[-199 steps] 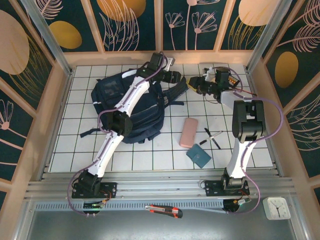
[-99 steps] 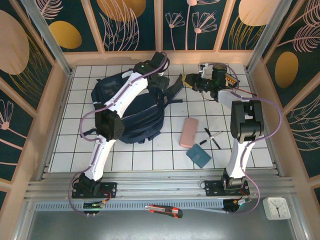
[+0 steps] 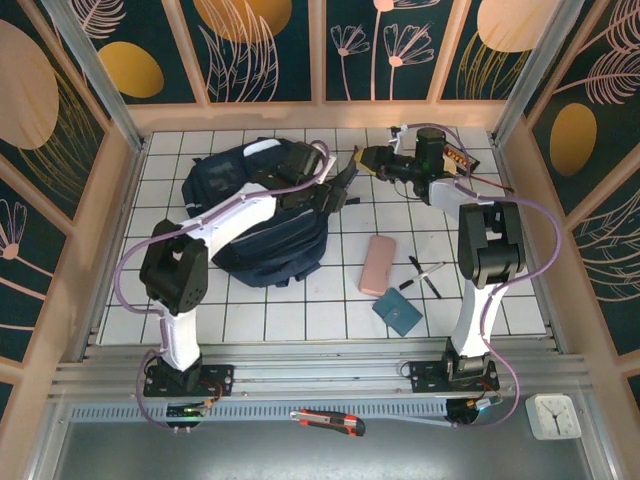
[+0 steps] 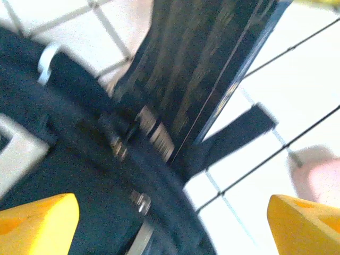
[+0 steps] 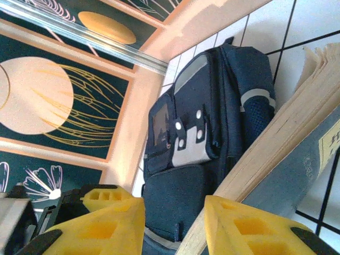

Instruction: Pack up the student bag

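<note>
Left of right pincer, near book: student bag

The bag is navy blue, with thin pale stripes and one grey-white patch with silver studs. The table is white tiles with a dark grid. The case is soft pink, the wallet is teal, and the pens are black and white. The arms are white with black joints and purple cables — their fingers are bright yellow. The book has cream pages and a grey-blue cover. The walls are dark teal, with gold discs and pale flower outlines.
</note>
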`<state>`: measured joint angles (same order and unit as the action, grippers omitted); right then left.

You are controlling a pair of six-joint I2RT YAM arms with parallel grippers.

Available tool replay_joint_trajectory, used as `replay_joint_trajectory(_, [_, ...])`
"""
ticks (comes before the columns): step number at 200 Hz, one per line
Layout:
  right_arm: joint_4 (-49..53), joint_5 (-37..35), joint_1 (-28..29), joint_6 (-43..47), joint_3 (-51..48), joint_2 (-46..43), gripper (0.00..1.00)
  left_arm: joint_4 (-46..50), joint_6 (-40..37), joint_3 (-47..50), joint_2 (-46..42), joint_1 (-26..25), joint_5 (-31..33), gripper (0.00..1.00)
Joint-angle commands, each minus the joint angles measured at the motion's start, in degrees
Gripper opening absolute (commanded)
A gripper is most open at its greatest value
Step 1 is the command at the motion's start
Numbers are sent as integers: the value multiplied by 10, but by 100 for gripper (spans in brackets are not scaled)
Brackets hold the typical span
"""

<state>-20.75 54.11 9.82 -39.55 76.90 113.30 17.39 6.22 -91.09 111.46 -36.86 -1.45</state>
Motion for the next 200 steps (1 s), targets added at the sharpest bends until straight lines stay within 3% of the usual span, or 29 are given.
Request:
replay_joint_trajectory(1, [41,14,20,4,5,-9,36,-125,-9,-21,49,-12,10,91])
replay_joint_trajectory(33, [50,14,20,9,8,-9,36,-122,-9,-89,116,-13,1,89])
replay_joint_trajectory(89, [56,16,26,6,16,2,36,-134,-2,-129,184,-14,60,80])
replay_joint_trajectory(116, [58,17,29,4,17,7,36,-132,-8,-157,208,-11,55,55])
replay_joint_trajectory(151, [53,9,27,-4,20,4,40,-127,-3,-153,201,-6,49,1])
replay_joint_trajectory(200, [80,-95,-9,13,39,-80,71,-132,13,-180,164,5,20,0])
